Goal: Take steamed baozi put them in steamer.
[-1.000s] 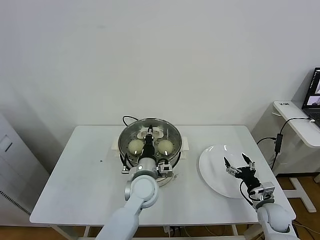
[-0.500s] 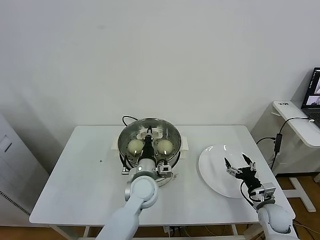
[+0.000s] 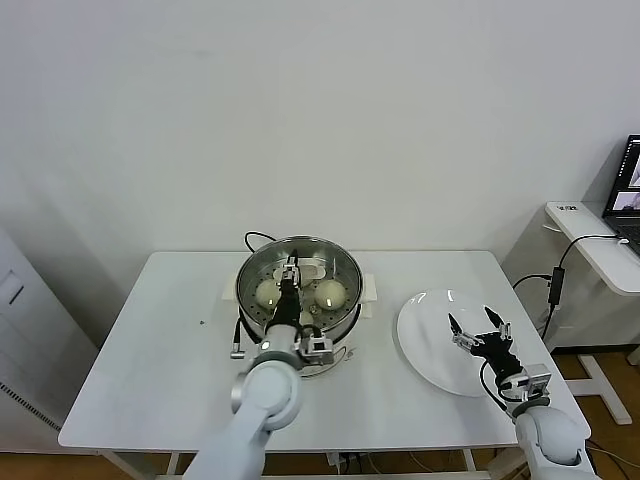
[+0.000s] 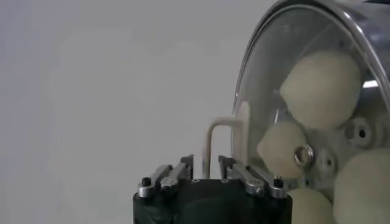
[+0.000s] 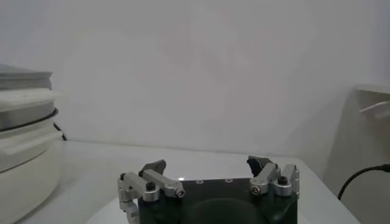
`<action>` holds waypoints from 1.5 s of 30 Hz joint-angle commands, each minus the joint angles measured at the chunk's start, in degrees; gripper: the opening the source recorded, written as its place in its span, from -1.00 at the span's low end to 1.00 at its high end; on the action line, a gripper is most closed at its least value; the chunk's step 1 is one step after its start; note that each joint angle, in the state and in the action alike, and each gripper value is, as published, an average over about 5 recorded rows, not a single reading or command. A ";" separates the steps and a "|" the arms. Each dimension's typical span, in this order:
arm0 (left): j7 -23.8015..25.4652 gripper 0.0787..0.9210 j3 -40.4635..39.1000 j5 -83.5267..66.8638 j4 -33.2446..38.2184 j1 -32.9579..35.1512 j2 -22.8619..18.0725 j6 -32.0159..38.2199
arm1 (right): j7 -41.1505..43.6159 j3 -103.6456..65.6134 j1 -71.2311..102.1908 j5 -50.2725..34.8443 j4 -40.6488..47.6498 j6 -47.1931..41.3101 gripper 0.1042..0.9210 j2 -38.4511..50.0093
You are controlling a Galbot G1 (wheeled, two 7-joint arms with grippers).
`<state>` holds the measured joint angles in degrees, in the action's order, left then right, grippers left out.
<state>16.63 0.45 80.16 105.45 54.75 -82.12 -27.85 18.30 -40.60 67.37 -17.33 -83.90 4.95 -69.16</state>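
Observation:
The steamer stands mid-table with its glass lid on it. Through the glass I see several cream baozi lying inside; the head view shows two, one on each side of my left arm. My left gripper sits over the lid. Its fingers are parted a little on either side of the white lid handle and do not squeeze it. My right gripper hangs open and empty above the white plate.
The steamer's black cord runs behind it. The right wrist view catches the steamer's side. A side table with a laptop and a cable stands off the table's right edge. Bare tabletop lies to the left.
My left gripper was shut on the lid handle and has now let go of it. The left arm has drawn back slightly toward me and to the left. The right arm has not moved.

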 commanded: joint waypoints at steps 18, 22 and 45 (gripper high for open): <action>-8.06 0.77 43.16 -101.27 14.68 16.21 10.76 7.34 | -8.24 3.14 -0.38 -8.14 -6.95 -5.75 0.76 0.52; -8.53 0.77 44.73 -99.39 7.17 18.71 11.38 11.39 | -8.02 3.47 -0.69 -7.52 -6.51 -5.76 0.76 0.04; -7.82 0.77 42.96 -100.57 -2.33 19.39 9.54 9.70 | -5.86 2.46 0.15 -2.90 -4.27 -4.34 0.76 -1.39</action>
<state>9.49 41.96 -17.07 105.89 73.22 -72.29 -17.26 11.39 -37.92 67.53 -22.39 -88.99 -0.31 -69.81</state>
